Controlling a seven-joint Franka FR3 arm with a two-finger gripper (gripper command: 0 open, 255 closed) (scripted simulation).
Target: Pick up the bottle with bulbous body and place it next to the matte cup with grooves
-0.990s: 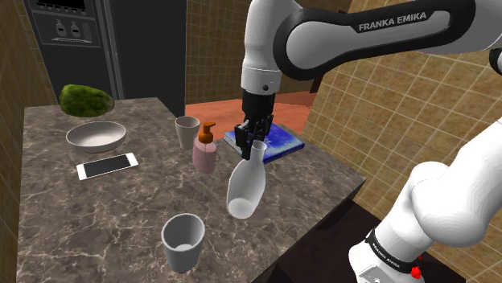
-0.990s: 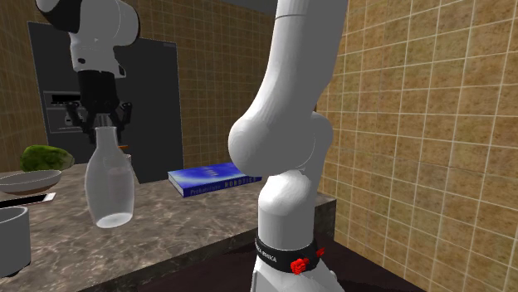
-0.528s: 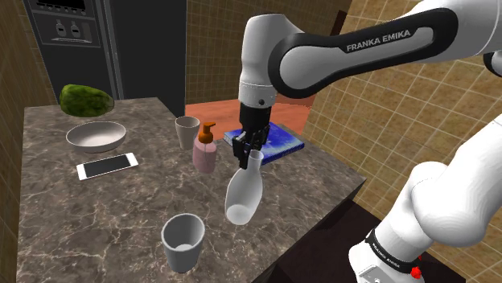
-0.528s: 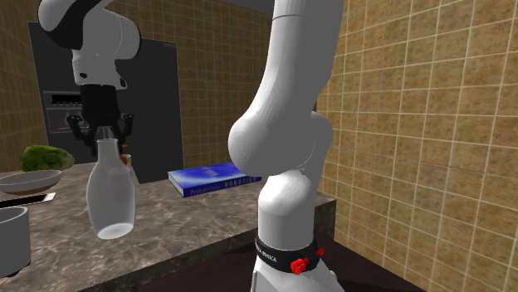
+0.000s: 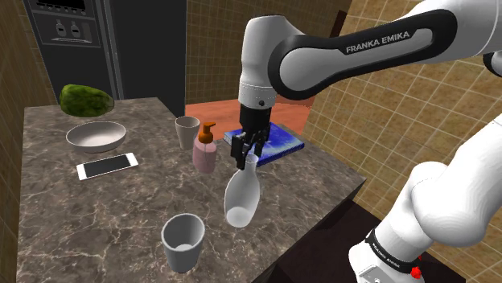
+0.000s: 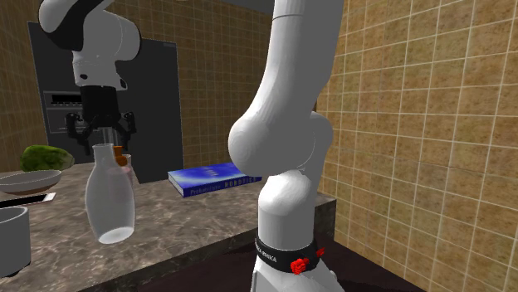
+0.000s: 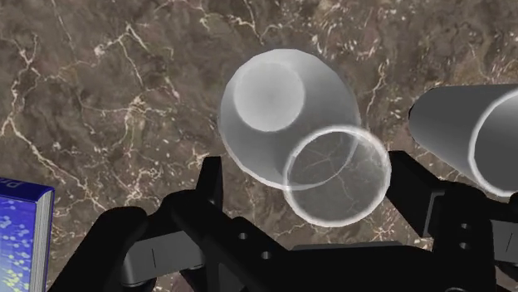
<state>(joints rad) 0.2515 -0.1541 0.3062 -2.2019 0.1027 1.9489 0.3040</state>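
The pale translucent bottle (image 5: 242, 197) with a bulbous body and narrow neck leans over the marble counter (image 5: 104, 217), its base low at the surface. My gripper (image 5: 246, 156) hangs right over its mouth, open. In the second exterior view the fingers (image 6: 84, 133) stand spread on either side of the bottle (image 6: 109, 199) neck without touching it. From the wrist, the bottle (image 7: 278, 116) rim lies between my gripper (image 7: 309, 176) fingers with gaps on both sides. A grey cup (image 5: 183, 243) stands close by, toward the counter's front edge; the same cup (image 7: 469, 137) is a short gap away from the bottle.
Behind the bottle stand a pink soap dispenser (image 5: 205, 151) and a second small cup (image 5: 187, 130). A blue book (image 5: 269, 138) lies at the counter's far right. A bowl (image 5: 96, 137), a phone (image 5: 107, 166) and a green lump (image 5: 84, 100) sit toward the back left.
The gripper came down with the bottle toward the counter, then its fingers spread apart and let go of the neck. The bottle now leans a little less.
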